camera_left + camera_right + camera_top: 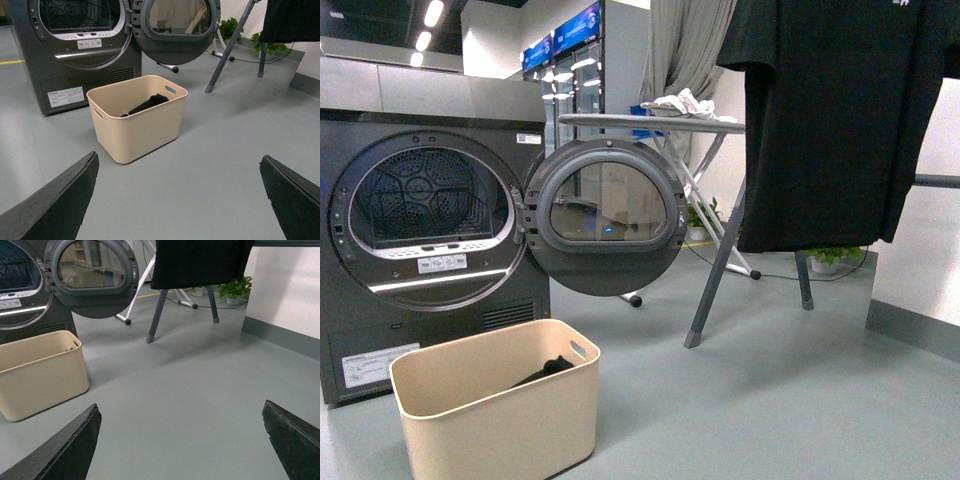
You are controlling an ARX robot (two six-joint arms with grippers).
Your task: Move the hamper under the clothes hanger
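The left gripper (178, 156) is spread wide and empty, its two dark fingers (60, 200) framing bare floor. The right gripper (181, 405) is just as wide and holds nothing. Neither touches anything, so the step in hand is the reach for the hamper (495, 410), not yet begun.

The hamper stands on the floor (770, 400) close before the dryer (420, 250), below and just left of its open door (605, 215). A dark piece, probably a garment (147, 104), lies inside. The clothes hanger (720, 265) stands well apart, further back and to the right, with a black T-shirt (830, 120) draped over its bar.

To do it well, I would come down on the rolled rim at both short ends, where the slot handles (170, 90) give a firm hold, and close evenly so the tub does not twist. A low grip and a slide look safer than a lift, since the load sits to one side. The path should swing clear of the round door and of the rack's slanted front leg, ending with the tub beneath the shirt's hem.

The floor is smooth, grey-green and open between tub and rack, so the plastic should glide. Behind the door an ironing board (650, 122) stands on crossed legs. Potted plants (835, 257) sit at the foot of the pale wall beyond.
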